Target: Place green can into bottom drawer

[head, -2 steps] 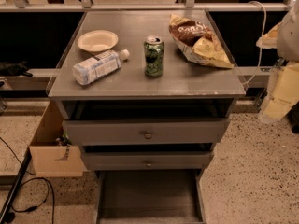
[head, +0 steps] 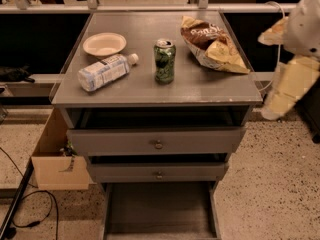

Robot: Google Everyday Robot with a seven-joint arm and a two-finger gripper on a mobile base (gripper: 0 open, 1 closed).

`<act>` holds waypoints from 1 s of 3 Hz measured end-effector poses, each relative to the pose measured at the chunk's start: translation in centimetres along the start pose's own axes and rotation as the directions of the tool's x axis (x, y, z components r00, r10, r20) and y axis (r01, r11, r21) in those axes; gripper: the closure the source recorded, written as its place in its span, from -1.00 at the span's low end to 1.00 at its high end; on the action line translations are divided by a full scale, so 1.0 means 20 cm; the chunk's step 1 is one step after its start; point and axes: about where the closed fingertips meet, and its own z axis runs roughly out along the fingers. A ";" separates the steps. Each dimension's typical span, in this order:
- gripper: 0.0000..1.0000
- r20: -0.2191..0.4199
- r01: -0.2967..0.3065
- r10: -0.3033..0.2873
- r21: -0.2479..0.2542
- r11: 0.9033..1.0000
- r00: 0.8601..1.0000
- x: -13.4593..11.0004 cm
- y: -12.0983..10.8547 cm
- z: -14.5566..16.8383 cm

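The green can (head: 164, 60) stands upright near the middle of the grey cabinet top (head: 150, 91), dark green with a silver top. The bottom drawer (head: 160, 209) is pulled out at floor level, and its flat grey floor is bare. My gripper (head: 280, 96) hangs blurred at the right edge, beside the cabinet's right side, well above the top's front edge. It is well right of the can and does not touch it. It holds nothing that I can see.
A clear plastic bottle (head: 104, 72) lies on its side left of the can. A pale bowl (head: 104, 44) sits behind the bottle. A crumpled chip bag (head: 212, 46) lies at the back right. The two upper drawers (head: 158, 143) are slightly open. A cardboard box (head: 57, 159) stands on the floor at the left.
My arm has shifted a little to the left, toward the cabinet's right side. The can and the other objects have not moved.
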 end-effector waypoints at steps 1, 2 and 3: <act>-1.00 0.108 0.051 -0.049 -0.019 0.999 0.993 -0.16 -0.12 0.07; -1.00 0.229 0.128 -0.129 0.016 0.992 0.965 -0.36 -0.21 0.10; -1.00 0.253 0.180 -0.188 0.051 0.982 0.949 -0.51 -0.26 0.12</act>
